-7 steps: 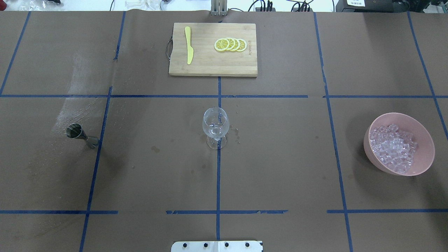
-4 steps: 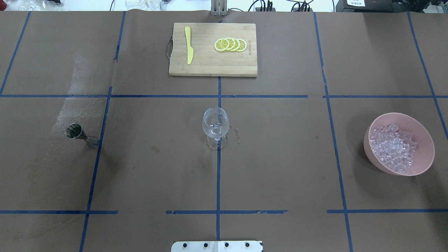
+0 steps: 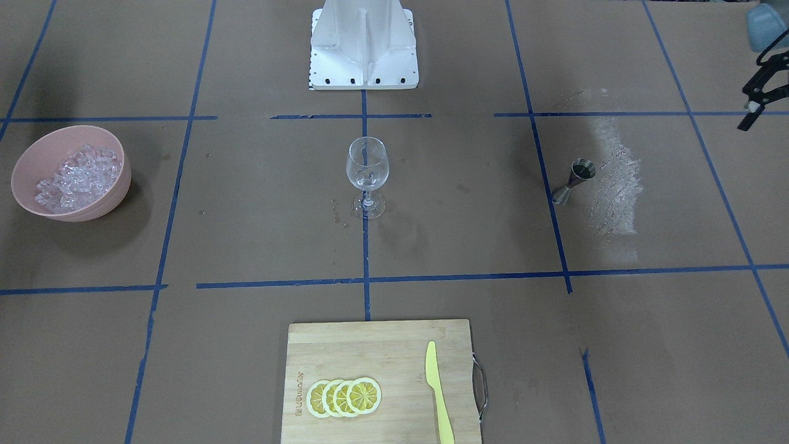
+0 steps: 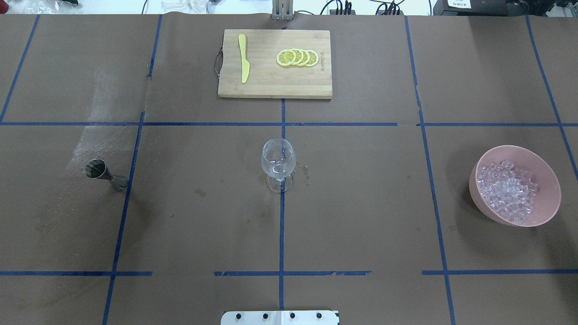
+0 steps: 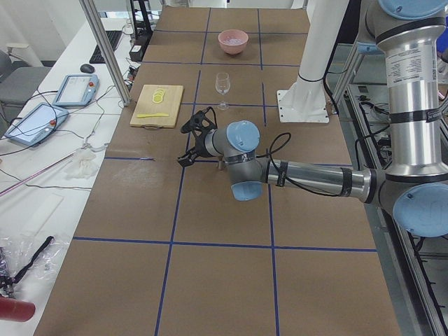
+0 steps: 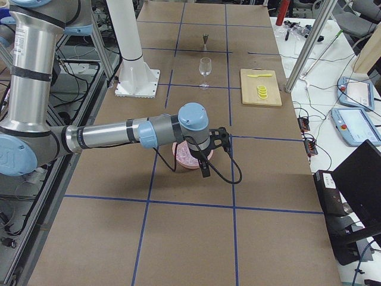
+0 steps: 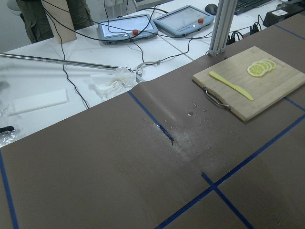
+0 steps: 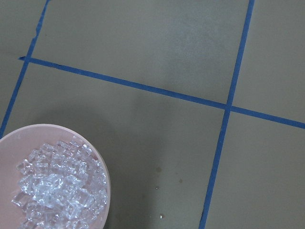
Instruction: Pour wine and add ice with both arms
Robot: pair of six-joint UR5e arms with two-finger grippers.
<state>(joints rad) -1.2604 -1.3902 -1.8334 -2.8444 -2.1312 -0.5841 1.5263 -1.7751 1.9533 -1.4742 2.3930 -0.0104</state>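
A clear wine glass [image 4: 277, 158] stands upright at the table's middle, also in the front view [image 3: 367, 163]. A faint clear pool of wine [image 4: 277, 170] seems to lie in its bowl. A steel jigger [image 4: 97, 169] stands at the left. A pink bowl [image 4: 474, 180] heaped with ice [image 4: 508, 189] sits at the right; the right wrist view looks down on the ice [image 8: 57, 186]. My left gripper [image 5: 185, 145] hovers open and empty, left of the jigger, at the front view's edge [image 3: 755, 98]. My right gripper [image 6: 214, 154] hangs beside the bowl; it is open.
A wooden cutting board [image 4: 271, 85] at the far middle carries lemon slices [image 4: 298, 58] and a yellow knife [image 4: 244, 58]. The robot's base plate [image 4: 280, 317] is at the near edge. Water drops [image 4: 305, 171] lie by the glass; a whitish smear [image 4: 99, 135] lies near the jigger.
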